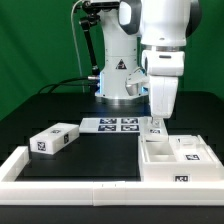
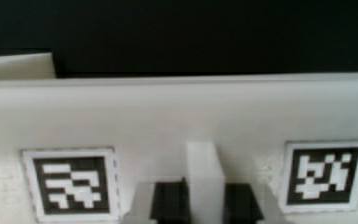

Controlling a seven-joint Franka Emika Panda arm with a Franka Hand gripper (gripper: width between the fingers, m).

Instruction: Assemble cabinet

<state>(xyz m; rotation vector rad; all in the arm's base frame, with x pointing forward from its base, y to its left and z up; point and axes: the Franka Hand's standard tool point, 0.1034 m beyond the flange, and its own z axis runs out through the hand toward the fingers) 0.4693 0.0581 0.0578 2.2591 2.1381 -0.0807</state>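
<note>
Nearest the camera is the low border frame, well in front of the marker board; no tag on it.

Next is the cabinet shell. It sits on the table in front of the marker board & toward the exterior view's right of it, open side up, w/ smaller white pieces inside. Its front wall has one tag.

The small box part is also in front of the marker board but toward the exterior view's left, well apart from the shell. Its long axis slants up toward the board.

The fingers come down just beside the marker board's right end (exterior view), at the shell's far corner. In the wrist view they are almost pressed together, pinching a thin white rib. The rib stands out from a wide white wall, w/ one tag on each side of it.

So the task's thing is right between the fingers, and no reach is needed. The wall's long axis seems to run along the fingers' closing line, w/ the rib square to it. I cannot tell if this wall is the shell's own or a separate part. There is only one arm, so no choice of hand.

Farthest, behind the marker board, is the arm base w/ a triangle warning sticker. No text or brand is readable; the tags are b/w patterns only.
</note>
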